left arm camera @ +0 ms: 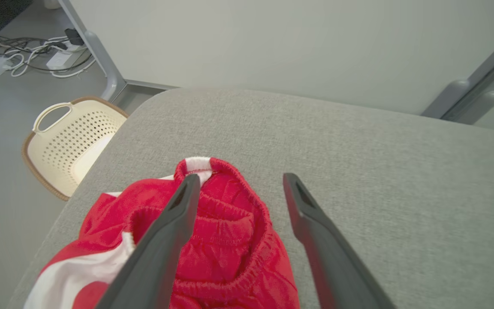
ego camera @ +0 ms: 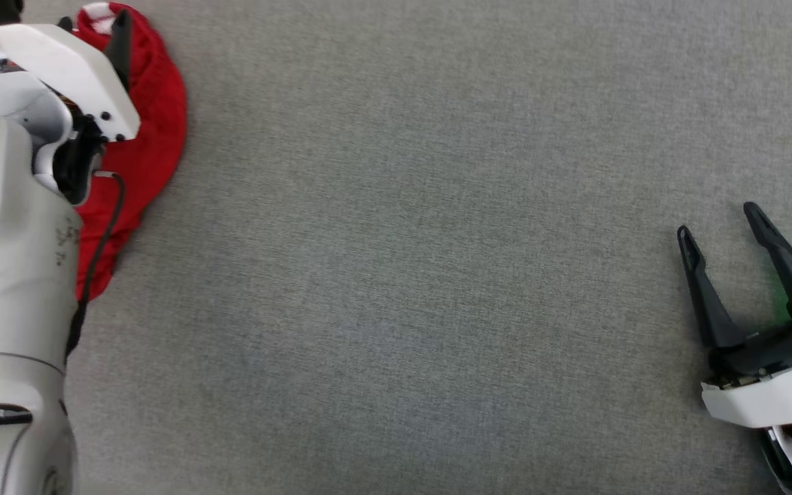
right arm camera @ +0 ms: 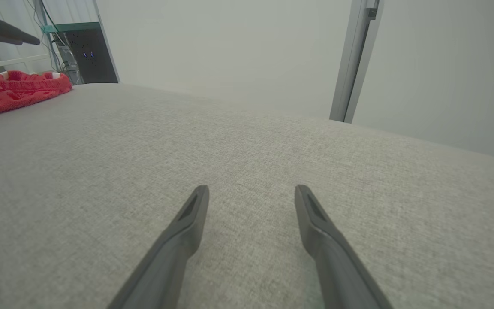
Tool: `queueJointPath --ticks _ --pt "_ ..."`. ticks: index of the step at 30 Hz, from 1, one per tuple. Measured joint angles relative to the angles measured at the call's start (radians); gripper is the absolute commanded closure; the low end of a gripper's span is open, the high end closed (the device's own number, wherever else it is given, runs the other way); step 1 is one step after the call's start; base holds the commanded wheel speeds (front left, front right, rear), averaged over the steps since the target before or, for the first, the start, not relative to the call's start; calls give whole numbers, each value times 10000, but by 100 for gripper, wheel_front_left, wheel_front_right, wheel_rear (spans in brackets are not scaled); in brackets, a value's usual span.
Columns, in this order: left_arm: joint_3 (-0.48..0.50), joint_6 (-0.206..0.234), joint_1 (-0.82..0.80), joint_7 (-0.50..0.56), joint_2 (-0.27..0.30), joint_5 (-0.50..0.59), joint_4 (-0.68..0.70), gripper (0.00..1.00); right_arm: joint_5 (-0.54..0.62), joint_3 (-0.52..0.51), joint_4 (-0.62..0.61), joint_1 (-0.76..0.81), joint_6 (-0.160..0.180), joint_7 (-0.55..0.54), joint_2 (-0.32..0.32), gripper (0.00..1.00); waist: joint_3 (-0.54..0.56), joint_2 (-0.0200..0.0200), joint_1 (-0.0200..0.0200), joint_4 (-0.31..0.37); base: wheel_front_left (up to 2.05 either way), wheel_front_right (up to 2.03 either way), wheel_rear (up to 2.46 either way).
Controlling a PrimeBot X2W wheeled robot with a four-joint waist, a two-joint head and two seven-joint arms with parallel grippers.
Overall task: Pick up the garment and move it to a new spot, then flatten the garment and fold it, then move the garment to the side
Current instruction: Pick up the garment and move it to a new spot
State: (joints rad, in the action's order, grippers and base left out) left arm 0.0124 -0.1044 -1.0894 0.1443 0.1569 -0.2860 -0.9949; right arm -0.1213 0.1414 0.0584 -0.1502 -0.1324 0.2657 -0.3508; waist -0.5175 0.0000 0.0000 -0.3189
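The garment (ego camera: 155,124) is a red pair of shorts with white trim, lying bunched at the far left of the grey table (ego camera: 396,275). My left arm reaches over it, with one dark finger (ego camera: 119,45) showing above the cloth. In the left wrist view my left gripper (left arm camera: 242,177) is open: one finger crosses the garment's (left arm camera: 230,240) elastic waistband, the other stands over bare table. Nothing is held between them. My right gripper (ego camera: 717,218) stands open and empty at the lower right, far from the garment (right arm camera: 15,88). Its fingers (right arm camera: 252,187) hover over bare cloth surface.
A cream perforated basket (left arm camera: 71,137) sits on the floor just beyond the table's rounded left edge. Cables and a power strip (left arm camera: 28,56) lie on the floor further off. A pale wall and metal frame posts (right arm camera: 350,64) stand behind the table.
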Motion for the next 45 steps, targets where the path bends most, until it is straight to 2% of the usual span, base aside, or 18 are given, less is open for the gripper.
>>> queueJointPath --ticks 4,9,14,15,16,23,32,38,40,41,45 --pt "-40 238 -638 395 594 130 -1005 0 -6 -10 -362 -384 -29 65 44 0 -707 0 0 451 0 0 0" --pt "-113 529 -1096 704 732 148 -1862 0 -4 -127 -731 -714 -44 121 119 0 -1398 0 0 976 0 0 0" --pt "-205 387 -1494 1572 963 98 -2194 0 -2 -339 -895 -821 -46 153 234 0 -1761 1 -1 1307 0 0 0" --pt "-198 347 -1494 1576 1022 82 -2199 42 0 -337 -915 -845 -46 155 245 0 -1797 1 -1 1340 0 0 0" --pt "-184 339 -1494 1532 1064 46 -2199 100 2 -336 -920 -862 -46 155 255 0 -1823 0 -1 1361 0 0 0" --pt "-336 286 -1160 -334 1099 117 -2167 100 0 -259 -704 -999 -46 155 355 0 -1606 0 -1 1369 0 0 0" --pt "-901 -165 -520 -2698 1235 274 -1825 100 -94 -130 203 -865 15 38 771 0 -402 -1 -1 1391 0 0 0" --pt "-2301 -224 12 -3206 1394 407 -984 100 -180 234 683 -629 15 -19 1471 0 775 -1 0 1626 0 0 0" --pt "-2840 -240 211 -3196 1373 82 -447 100 -198 267 792 -545 15 -17 1657 0 1176 0 -1 1764 0 0 0" --pt "-3350 -240 427 -3060 1415 -428 194 100 -228 230 876 -412 15 -17 1862 0 1578 0 -1 1930 0 0 0" --pt "-4203 -240 861 -2663 1797 -1365 1735 100 -322 115 989 -174 15 -17 2220 0 2326 0 -1 2367 0 0 0"
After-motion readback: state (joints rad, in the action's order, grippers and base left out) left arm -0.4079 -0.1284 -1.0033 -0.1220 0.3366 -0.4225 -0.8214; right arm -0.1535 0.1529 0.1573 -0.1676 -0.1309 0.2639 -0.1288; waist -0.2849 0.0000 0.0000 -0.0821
